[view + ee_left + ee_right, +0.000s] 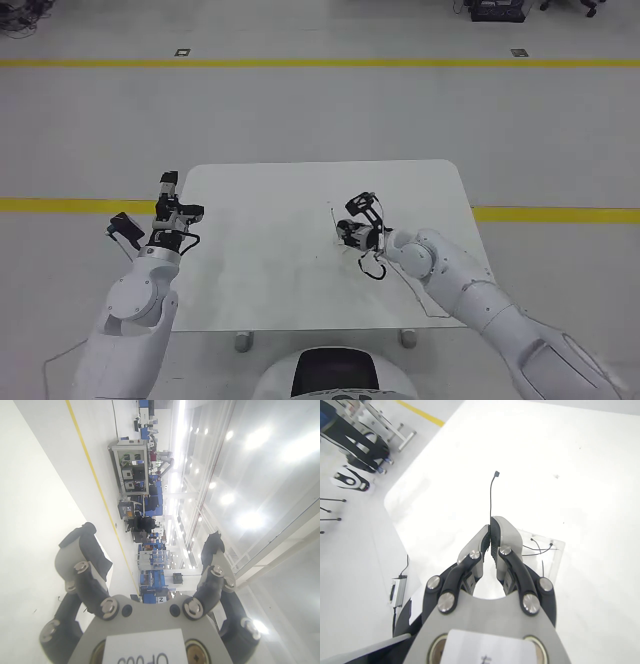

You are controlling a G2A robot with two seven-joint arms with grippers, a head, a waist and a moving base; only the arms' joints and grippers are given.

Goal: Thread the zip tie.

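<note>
Clear tray (558, 552) on the desk (520, 450) holds loose zip ties (539, 550). Right end effector (490, 527) clamps a black zip tie (490, 500) mid-desk; left end effector (151, 532) gapes at the left edge.

**Black zip tie (490, 500) pinched by its strap**

Slim and black, clamped partway along the strap in the closed right gripper (490, 523). Standing out nearly straight beyond it, with a slight bend just before the small square head (496, 473) at the free end. Poised over the white table (532, 450), head unthreaded. Spare zip ties (540, 548), also black, lying loose in a clear tray (558, 550) close by.
</note>
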